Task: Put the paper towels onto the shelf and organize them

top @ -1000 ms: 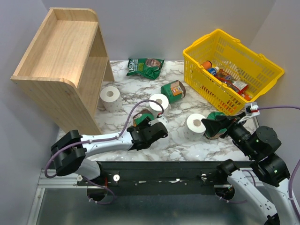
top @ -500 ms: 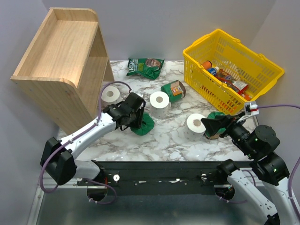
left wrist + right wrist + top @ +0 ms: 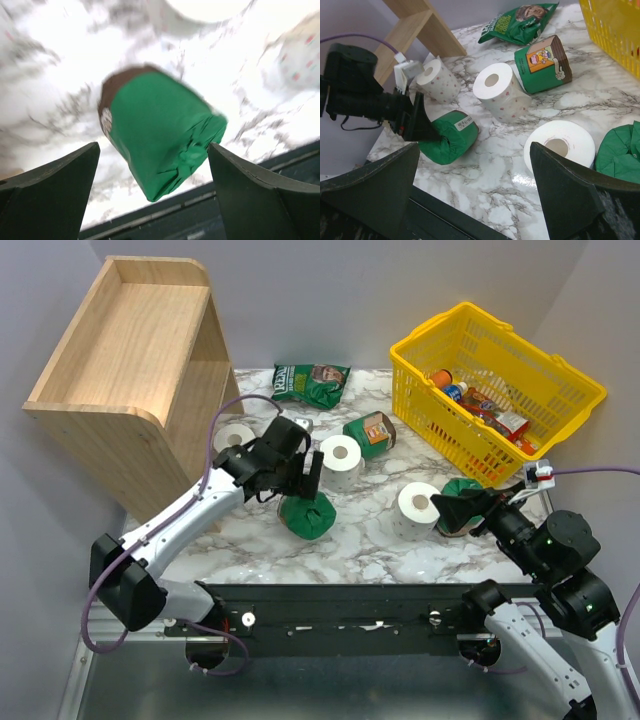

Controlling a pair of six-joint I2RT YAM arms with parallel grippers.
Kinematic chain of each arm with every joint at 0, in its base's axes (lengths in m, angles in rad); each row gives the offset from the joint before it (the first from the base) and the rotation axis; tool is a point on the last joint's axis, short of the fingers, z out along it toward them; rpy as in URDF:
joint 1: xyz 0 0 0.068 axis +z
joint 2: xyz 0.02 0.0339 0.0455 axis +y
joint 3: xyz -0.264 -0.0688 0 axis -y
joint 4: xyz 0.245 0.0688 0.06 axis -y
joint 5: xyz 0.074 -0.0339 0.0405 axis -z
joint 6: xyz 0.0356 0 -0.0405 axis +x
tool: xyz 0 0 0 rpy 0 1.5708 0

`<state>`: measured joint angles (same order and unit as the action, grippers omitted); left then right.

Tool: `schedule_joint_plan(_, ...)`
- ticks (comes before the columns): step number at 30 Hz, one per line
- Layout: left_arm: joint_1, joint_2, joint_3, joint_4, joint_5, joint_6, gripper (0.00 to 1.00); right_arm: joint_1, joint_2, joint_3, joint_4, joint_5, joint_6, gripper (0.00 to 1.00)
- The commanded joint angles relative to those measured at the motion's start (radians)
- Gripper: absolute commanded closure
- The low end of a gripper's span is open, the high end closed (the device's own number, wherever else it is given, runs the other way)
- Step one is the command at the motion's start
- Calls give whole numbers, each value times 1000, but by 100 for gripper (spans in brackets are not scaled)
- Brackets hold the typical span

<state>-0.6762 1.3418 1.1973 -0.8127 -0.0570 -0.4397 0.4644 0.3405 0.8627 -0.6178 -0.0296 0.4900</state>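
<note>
Green-wrapped paper towel roll (image 3: 306,516) lay on the marble table (image 3: 375,545), lower centre of top view, well apart from the shelf (image 3: 128,345). My left gripper (image 3: 152,149) hung over it, jaws spread, not touching; right gripper (image 3: 473,147) likewise spread. Risk: roll sat skewed between my fingers, so closing on the slick wrap could squirt it toward the near edge.

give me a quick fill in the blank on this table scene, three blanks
The left tool is open above a paper towel roll wrapped in ___ plastic.
The number of bare white rolls on the marble table is ___.
The plastic basket holding groceries is coloured ___.
Missing words: green; three; yellow.
</note>
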Motion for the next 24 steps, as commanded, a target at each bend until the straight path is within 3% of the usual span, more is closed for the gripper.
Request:
schedule_joint_plan(1, -16, -33, 110, -28, -174, 85, 1, -3, 5, 16, -16, 23, 4, 0)
schedule_joint_plan(9, -255, -24, 93, -20, -333, 167, 1, -3, 3, 10, -13, 23, 1, 0)
schedule_joint_plan(15, -272, 16, 48, -32, -391, 151, 2, -4, 15, 10, -2, 23, 4, 0)
schedule_joint_plan(24, -269, 60, -15, 101, -405, 237, 2, -4, 5, 2, 0, 23, 10, 1)
